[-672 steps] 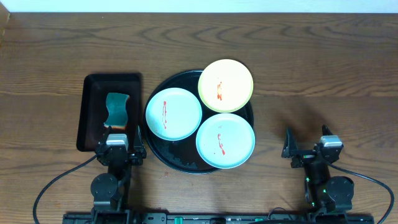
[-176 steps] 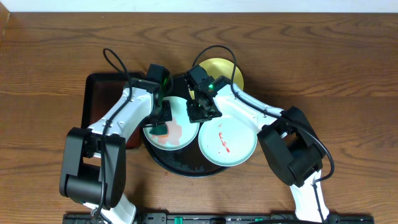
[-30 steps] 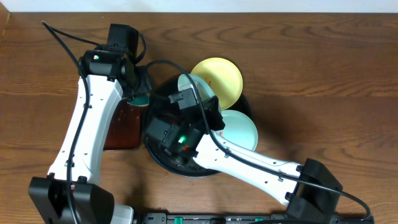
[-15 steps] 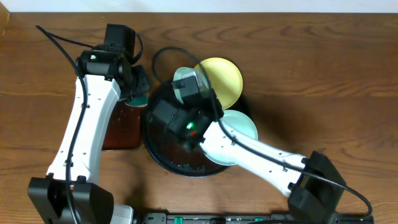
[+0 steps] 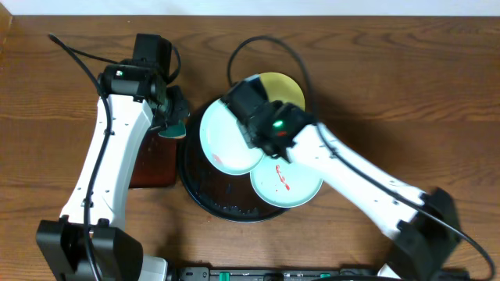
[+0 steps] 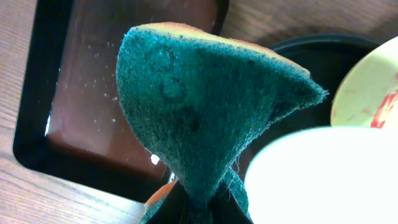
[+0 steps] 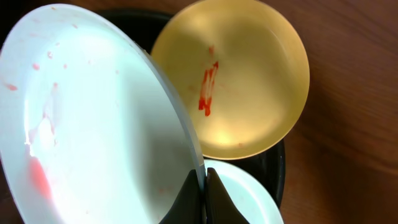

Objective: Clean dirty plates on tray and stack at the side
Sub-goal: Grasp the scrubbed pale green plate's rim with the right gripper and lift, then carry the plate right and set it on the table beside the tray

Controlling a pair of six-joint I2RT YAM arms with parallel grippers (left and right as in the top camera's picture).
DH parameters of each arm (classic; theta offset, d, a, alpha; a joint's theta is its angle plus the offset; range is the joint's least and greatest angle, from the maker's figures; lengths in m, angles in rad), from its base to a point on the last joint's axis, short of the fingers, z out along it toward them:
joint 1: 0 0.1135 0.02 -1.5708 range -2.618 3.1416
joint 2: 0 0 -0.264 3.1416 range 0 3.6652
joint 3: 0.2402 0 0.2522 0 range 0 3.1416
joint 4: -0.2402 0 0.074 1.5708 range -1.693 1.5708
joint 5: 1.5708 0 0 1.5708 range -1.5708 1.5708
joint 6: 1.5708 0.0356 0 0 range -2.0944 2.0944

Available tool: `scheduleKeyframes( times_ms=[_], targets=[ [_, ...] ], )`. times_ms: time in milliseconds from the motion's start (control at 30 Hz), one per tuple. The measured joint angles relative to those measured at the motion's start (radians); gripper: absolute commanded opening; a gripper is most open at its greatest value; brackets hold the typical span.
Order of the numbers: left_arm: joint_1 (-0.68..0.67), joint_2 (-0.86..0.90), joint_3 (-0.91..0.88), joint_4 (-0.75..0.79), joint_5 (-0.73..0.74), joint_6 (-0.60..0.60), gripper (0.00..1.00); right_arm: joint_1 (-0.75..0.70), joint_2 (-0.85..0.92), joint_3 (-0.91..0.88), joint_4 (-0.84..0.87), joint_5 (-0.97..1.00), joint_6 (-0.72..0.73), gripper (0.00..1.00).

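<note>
Left gripper: I see it [image 6: 202, 208] clenched on the lower end of the sponge [image 6: 205, 118]. It hangs over the gap between the rectangular tray [image 6: 93, 93] and the round tray [image 6: 323, 50], toward the table's left edge.
Sponge: green scouring face toward the camera, with an orange backing showing along its top edge. The pad fans out above the fingers.
Right gripper: it [image 7: 202, 193] is clamped on the rim of the held plate [image 7: 93, 124], one finger on each face.
Held plate: pale blue-green and tilted, over the left part of the round tray. I make out faint red specks and a redder patch low on its face.
Yellow plate: it [image 7: 249, 93] lies on the tray's side nearest the far edge of the table, with a red streak in its middle. The right arm partly covers it from overhead.
Second blue-green plate: it [image 5: 289, 183] lies flat on the tray's near-right part, with a red smear at its centre.
Round tray: glossy black, mid-table.
Rectangular tray: just left of the round tray, its floor speckled with droplets.
</note>
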Motion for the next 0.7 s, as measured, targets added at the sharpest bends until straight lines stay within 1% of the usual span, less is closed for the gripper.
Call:
scheduleKeyframes(
  times_ms=[167,267,367,567,700],
  targets=[
    [0.0,0.002,-0.003,-0.001,0.0,0.0,0.08,-0.143,-0.112,0.0,-0.032,-0.14,0.0,0.01],
    [0.0,0.002,-0.003,0.0,0.0,0.0,0.08,-0.26,-0.14,0.0,-0.064,-0.231,0.011,0.01],
    [0.0,0.002,-0.003,0.009,0.0,0.0,0.08,-0.394,-0.142,0.001,-0.14,-0.31,0.018,0.01],
    [0.0,0.002,-0.003,0.019,0.0,0.0,0.08,-0.647,-0.142,-0.001,-0.272,-0.357,0.018,0.01],
    [0.0,0.002,-0.003,0.028,0.0,0.0,0.08,-0.78,-0.142,-0.034,-0.282,-0.34,0.018,0.01]
  ],
)
